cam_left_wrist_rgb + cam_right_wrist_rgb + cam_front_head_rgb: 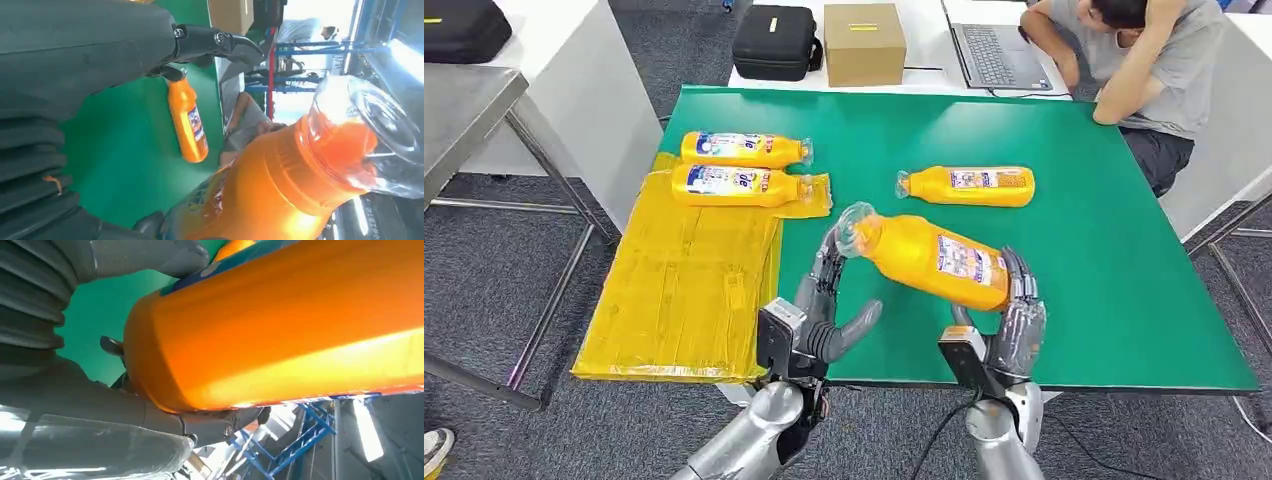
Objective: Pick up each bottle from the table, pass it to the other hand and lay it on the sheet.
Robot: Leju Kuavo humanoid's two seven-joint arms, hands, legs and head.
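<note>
My right robot hand (1016, 318) grasped the held bottle (929, 258) around its base, above the green table (1114, 250) near its front edge. The bottle's long axis ran diagonally, its clear cap aimed up and toward my left robot hand (826, 300), whose fingers were spread apart beside the neck; I could not tell whether they touched it. The bottle was smooth orange plastic, cylindrical, with a printed label. A third bottle (969, 185) lay flat on the table, cap pointing left. Two more bottles (739, 166) lay side by side, caps pointing right, at the far end of the crinkled yellow sheet (679, 290).
</note>
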